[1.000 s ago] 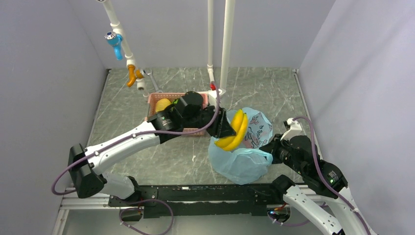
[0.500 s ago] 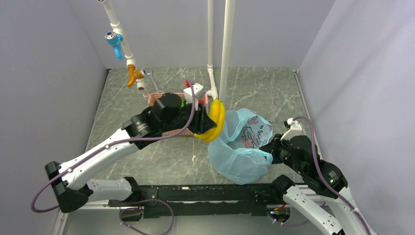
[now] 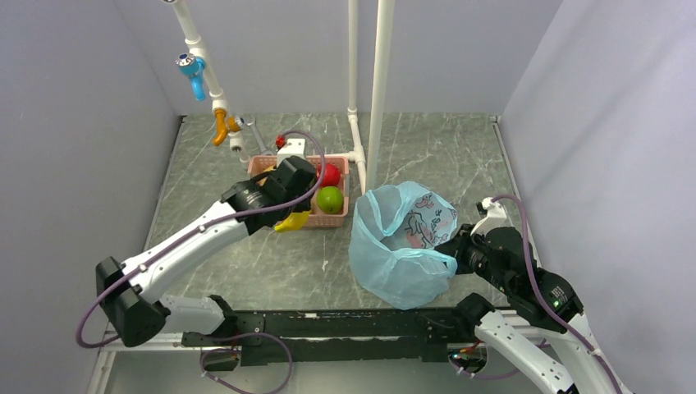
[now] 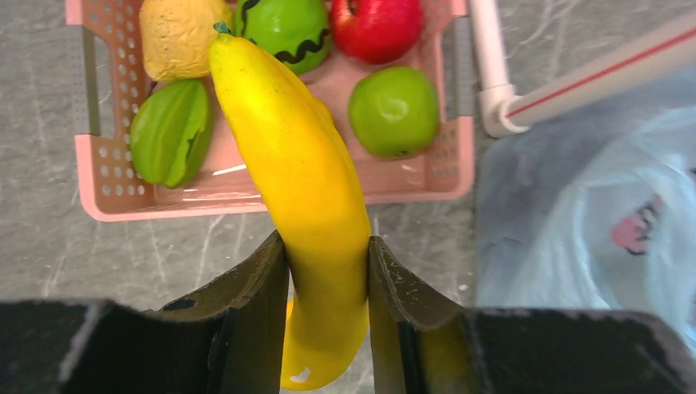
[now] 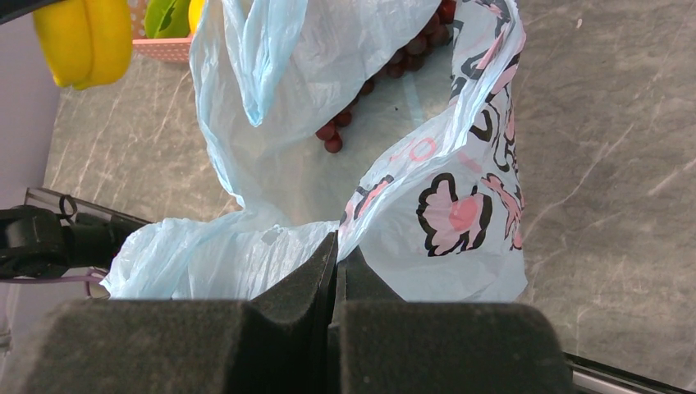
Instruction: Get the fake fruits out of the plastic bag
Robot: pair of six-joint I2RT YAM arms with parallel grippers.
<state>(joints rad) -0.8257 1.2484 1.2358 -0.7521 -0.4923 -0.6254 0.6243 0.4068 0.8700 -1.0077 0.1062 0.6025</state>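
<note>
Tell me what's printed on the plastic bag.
The bag shows pink flowers outlined in black; clearest from the right wrist view.

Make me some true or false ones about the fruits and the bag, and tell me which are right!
1. The right tool is pinching the edge of the plastic bag. True.
2. The red apple is inside the bag. False: it lies in the pink basket.
3. The left tool holds the yellow bananas between its fingers. True.
4. The bag has no fruit in it. False: dark grapes can be seen inside it.
</note>
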